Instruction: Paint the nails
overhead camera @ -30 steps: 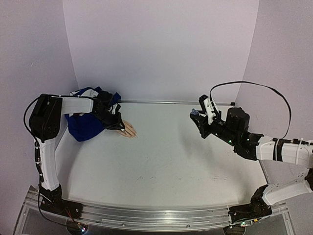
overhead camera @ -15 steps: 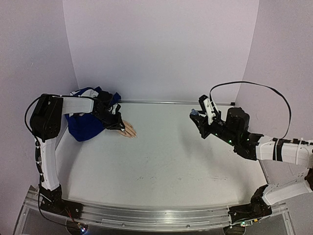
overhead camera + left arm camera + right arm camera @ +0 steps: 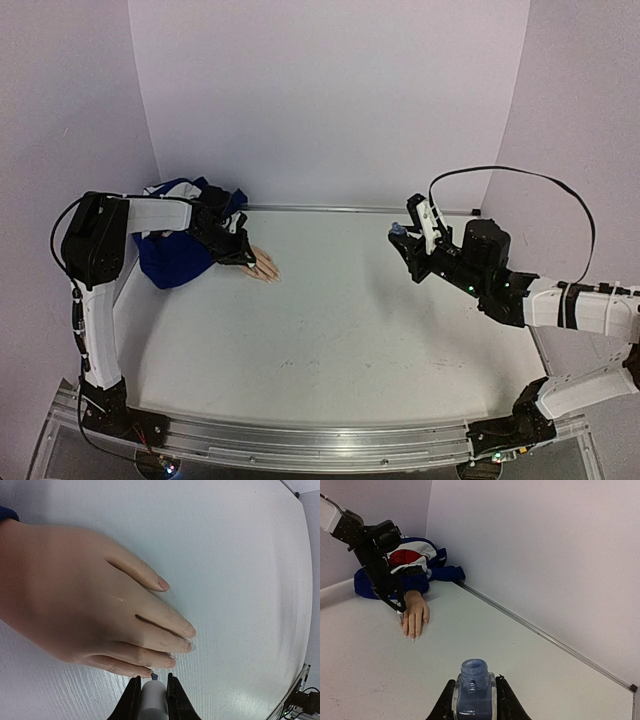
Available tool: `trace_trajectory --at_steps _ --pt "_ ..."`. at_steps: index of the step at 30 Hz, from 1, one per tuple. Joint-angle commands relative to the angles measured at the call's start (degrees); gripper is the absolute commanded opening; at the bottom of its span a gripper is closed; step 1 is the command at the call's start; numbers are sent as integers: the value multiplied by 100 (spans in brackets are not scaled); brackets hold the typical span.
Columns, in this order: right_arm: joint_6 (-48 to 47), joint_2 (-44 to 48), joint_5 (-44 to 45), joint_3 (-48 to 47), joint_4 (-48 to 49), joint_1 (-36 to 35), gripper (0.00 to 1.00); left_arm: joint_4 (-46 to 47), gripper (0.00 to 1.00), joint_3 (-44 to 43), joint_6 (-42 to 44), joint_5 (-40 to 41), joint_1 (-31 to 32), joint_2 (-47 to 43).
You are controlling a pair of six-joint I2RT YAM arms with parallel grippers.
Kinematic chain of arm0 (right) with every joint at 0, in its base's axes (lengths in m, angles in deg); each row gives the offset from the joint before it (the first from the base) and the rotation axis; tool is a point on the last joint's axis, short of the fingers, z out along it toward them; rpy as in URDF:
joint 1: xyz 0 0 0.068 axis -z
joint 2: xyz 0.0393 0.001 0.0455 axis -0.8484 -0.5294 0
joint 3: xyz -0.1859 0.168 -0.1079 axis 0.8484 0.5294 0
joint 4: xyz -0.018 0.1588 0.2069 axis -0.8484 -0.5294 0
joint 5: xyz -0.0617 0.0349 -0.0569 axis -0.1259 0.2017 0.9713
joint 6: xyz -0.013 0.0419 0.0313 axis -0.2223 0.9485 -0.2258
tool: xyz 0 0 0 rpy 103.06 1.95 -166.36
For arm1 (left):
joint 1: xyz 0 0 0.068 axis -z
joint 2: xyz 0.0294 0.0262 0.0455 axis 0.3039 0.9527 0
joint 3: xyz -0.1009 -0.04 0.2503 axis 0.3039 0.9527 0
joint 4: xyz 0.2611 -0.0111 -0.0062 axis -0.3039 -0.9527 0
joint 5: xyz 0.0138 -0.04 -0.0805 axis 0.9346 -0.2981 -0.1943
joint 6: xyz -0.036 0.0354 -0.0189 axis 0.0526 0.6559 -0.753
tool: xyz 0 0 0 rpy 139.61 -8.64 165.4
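Step in hand: brushing polish on the nails [image 3: 164,585] of the mannequin hand [image 3: 75,610], which lies flat on the table [image 3: 350,330] at far left, sticking out of a blue sleeve [image 3: 170,255]. To do it well: short light strokes along each nail, bristles off skin and table, work finger to finger. Left gripper [image 3: 151,695] is closed narrow on a white brush cap [image 3: 151,706]; the blue brush tip [image 3: 154,677] sits right at the lowest fingertip, contact unclear. Right gripper [image 3: 474,697] clamps the uncapped blue bottle [image 3: 474,672], well apart at right.
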Motion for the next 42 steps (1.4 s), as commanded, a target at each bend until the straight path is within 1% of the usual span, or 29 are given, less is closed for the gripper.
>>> trace_trajectory --at_steps 1,23,27,42 --pt "28 28 -35 -181 392 37 0 142 0 -168 32 -81 -30 56" --pt "52 4 -36 -189 400 46 0 143 0 -73 72 -8 -30 45" --pt "48 -5 -189 -194 402 55 0 143 0 -51 94 42 -30 47" --pt "61 4 -207 -189 410 64 0 134 0 -54 144 101 -30 71"
